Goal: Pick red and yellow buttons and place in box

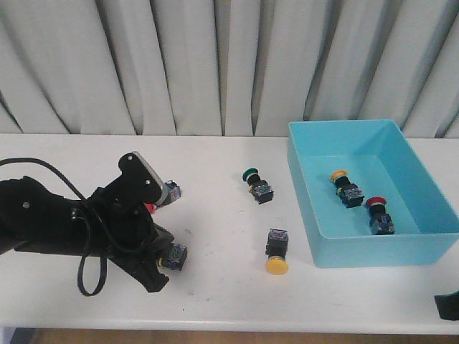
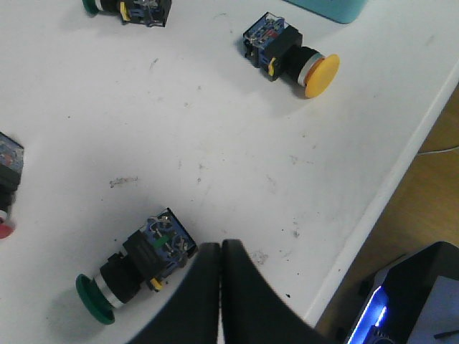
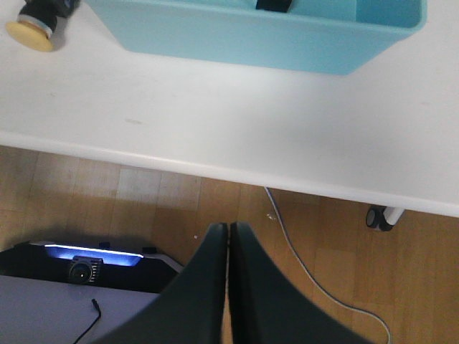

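A yellow button lies on its side on the white table, left of the turquoise box; it also shows in the left wrist view and the right wrist view. A red button lies half hidden behind my left arm, at the frame edge in the left wrist view. Inside the box lie a yellow button and a red button. My left gripper is shut and empty, well above the table. My right gripper is shut and empty, off the table's front edge over the floor.
A green-capped button lies just beside my left fingertips, its blue end showing in the front view. Another green button lies mid-table. The table's front edge is close to my left gripper. Grey curtains hang behind.
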Controlling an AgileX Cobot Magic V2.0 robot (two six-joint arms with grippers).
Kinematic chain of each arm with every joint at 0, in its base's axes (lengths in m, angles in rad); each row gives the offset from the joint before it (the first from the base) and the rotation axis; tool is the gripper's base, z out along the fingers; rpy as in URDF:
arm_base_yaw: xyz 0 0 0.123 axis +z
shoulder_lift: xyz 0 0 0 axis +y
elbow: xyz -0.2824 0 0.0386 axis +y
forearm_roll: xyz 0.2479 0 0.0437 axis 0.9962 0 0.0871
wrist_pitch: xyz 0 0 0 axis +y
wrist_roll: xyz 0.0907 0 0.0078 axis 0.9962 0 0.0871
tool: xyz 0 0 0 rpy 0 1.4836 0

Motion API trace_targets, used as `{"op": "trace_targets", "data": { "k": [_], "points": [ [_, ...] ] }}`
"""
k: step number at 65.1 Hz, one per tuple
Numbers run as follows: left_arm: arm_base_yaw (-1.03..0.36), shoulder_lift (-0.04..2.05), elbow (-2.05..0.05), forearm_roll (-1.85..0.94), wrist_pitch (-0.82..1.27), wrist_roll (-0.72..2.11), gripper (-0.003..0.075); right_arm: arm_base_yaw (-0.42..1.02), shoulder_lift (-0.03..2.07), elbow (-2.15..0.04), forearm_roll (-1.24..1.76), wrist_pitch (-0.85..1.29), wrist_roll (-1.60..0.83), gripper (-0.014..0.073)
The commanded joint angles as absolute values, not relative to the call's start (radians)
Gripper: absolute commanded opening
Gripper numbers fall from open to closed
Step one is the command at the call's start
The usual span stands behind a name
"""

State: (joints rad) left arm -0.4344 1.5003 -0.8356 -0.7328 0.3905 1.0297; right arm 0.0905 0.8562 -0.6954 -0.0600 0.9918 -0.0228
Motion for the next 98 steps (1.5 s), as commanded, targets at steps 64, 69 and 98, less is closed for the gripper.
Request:
{"op": "trace_targets", "data": {
  "k": [64,69,98],
  "points": [
    [-0.397,1.136,-0.662,-0.074,0.059,0.213,-0.0008,0.088,0.845,-0.719,-0.068,0.970,-0.020,-0.0008],
    [-0.340,1.014,-0.584,-0.030,0.050,0.137,-0.0008,0.088,0.845,-0.719,-0.069,0.971,-0.020,-0.0008],
    [-0.096,0.304,-0.146,-0.022,0.043,0.057,-0.0008,0.088,0.845,-0.719,-0.070,0.970,-0.020,-0.0008]
  ]
}}
